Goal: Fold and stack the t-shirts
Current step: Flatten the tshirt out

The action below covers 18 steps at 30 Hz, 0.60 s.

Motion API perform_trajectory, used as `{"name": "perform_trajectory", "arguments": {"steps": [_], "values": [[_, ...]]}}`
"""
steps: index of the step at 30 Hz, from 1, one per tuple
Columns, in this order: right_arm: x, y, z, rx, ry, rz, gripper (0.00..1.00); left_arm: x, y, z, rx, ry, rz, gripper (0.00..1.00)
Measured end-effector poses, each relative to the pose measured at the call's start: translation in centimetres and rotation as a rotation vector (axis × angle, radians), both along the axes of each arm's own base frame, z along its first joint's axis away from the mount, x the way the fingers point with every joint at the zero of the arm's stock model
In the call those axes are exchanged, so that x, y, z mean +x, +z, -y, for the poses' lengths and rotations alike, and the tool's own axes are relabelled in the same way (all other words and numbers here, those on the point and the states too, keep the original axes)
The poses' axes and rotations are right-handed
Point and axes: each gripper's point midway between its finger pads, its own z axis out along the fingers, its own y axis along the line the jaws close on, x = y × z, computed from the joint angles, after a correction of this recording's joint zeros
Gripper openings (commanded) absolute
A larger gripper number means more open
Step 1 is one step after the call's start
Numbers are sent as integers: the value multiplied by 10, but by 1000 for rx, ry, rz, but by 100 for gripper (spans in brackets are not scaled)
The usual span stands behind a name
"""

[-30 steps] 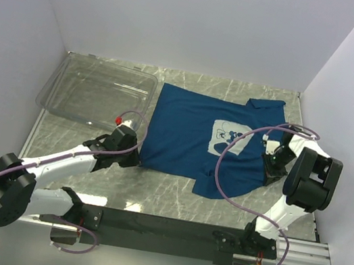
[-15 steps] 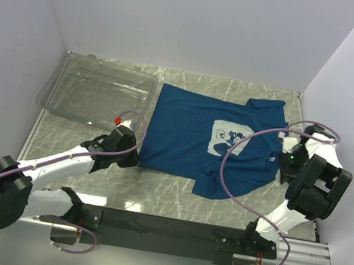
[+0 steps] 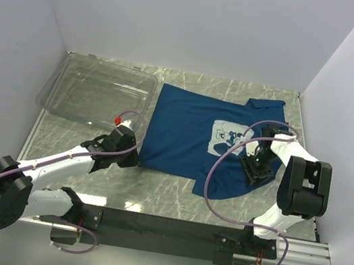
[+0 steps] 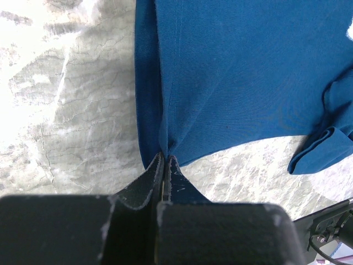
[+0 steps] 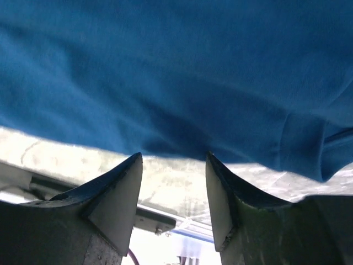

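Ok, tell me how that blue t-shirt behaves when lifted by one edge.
Probably floppy: the t-shirt puckers where the left gripper pinches its edge. Likely light: thin cloth, lying flat. Pushing may bunch it, like the rolled sleeve.

We see a black mounting rail [image 3: 160, 228] carrying both arms. The left arm [image 3: 63, 157], off the rail's left end, has white links between bulky black joint housings. The right arm [image 3: 305, 186], off the rail's right end, is built alike. A mauve cable [image 3: 208, 186] loops along each. A red dot [image 3: 118, 120] marks the left wrist, beyond the rail. On the right gripper [image 5: 173, 157], the fingers [image 5: 118, 193] are black wedges with dark inner faces.
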Motion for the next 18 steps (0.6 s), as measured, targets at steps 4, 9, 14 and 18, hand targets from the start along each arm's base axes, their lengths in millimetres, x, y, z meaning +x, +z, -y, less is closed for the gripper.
{"name": "perform_trajectory", "arguments": {"steps": [4,9,14,18], "values": [[5,-9,-3,-26,-21,3,46,0,0,0,0,0,0,0],[2,-15,0,-52,-38,-13,22,-1,-1,0,1,-1,-3,0],[-2,-15,6,-80,-14,-20,6,-1,-1,-1,2,-1,-2,0],[-6,-7,21,-124,27,-15,1,-1,-1,-1,5,-2,2,0]]}}
